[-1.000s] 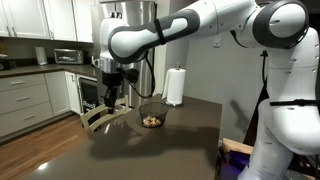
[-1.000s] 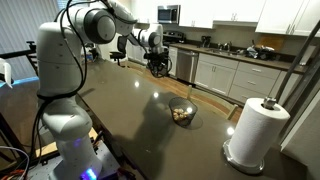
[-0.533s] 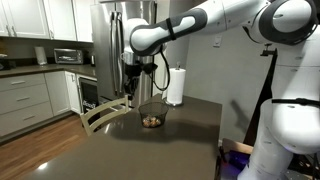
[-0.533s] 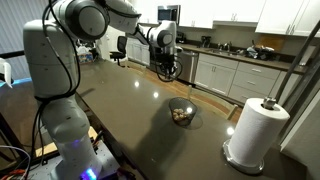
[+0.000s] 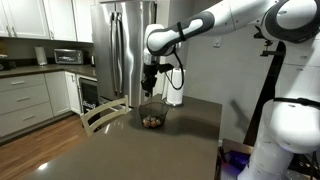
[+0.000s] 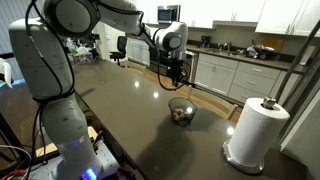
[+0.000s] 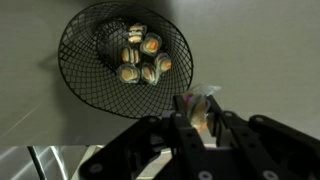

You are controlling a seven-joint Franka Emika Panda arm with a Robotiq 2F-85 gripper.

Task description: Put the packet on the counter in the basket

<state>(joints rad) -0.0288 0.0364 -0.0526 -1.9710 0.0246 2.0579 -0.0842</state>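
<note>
My gripper is shut on the packet, a small pale clear-wrapped piece with a yellow-orange patch, pinched between the two black fingers. In the wrist view the dark wire basket lies up and to the left of the packet, with several tan-yellow round items inside. In both exterior views the gripper hangs above the dark counter, just above and beside the basket. The packet is too small to make out in the exterior views.
A tall white paper-towel roll stands on the counter beyond the basket. A wooden chair back sits at the counter's edge. Kitchen cabinets and a fridge stand behind.
The arm has swung across the counter to a spot over the basket, still carrying the packet.
</note>
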